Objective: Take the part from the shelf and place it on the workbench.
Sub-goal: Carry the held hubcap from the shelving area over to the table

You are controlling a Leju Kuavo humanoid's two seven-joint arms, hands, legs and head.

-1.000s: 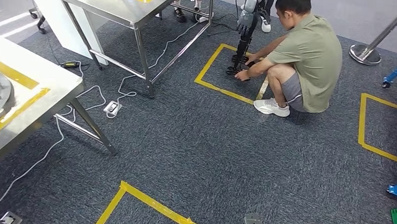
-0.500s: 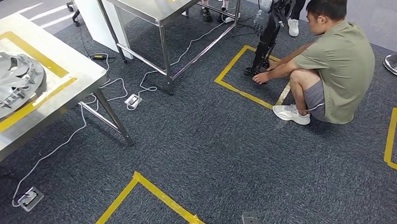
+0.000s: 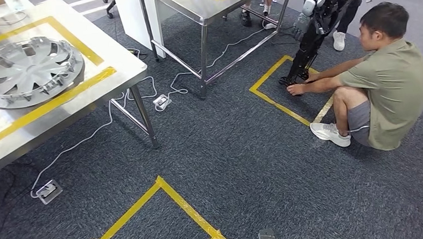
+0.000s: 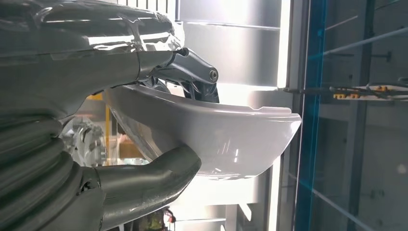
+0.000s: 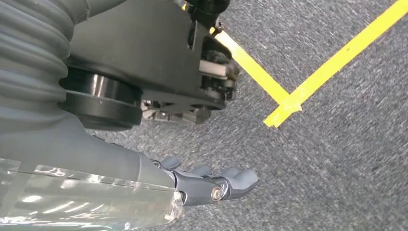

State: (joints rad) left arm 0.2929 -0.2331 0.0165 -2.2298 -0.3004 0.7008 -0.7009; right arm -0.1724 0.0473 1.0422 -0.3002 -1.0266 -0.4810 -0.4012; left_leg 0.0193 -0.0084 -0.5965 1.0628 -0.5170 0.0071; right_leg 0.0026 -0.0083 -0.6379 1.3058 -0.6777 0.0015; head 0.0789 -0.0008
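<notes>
In the left wrist view my left hand (image 4: 110,62) grips a glossy light-grey curved part (image 4: 231,139), thumb (image 4: 154,175) on one face and fingers (image 4: 195,77) on the other. The steel workbench (image 3: 97,76) stands at the left of the head view, marked with yellow tape. A silver wheel cover (image 3: 29,68) lies on it inside the tape. My right hand (image 5: 207,185) hangs over the grey carpet with its fingers out straight and nothing in them.
A blue shelf frame (image 4: 308,120) stands beyond the held part. A person (image 3: 385,85) crouches at the right beside another robot (image 3: 316,34). A second steel table (image 3: 204,6) stands behind. Cables (image 3: 91,136), floor sockets (image 3: 48,190) and yellow floor tape (image 3: 169,194) lie on the carpet.
The whole head picture has shifted: the camera turned left, bringing the workbench and wheel cover further into view. The crouching person keeps the same pose.
</notes>
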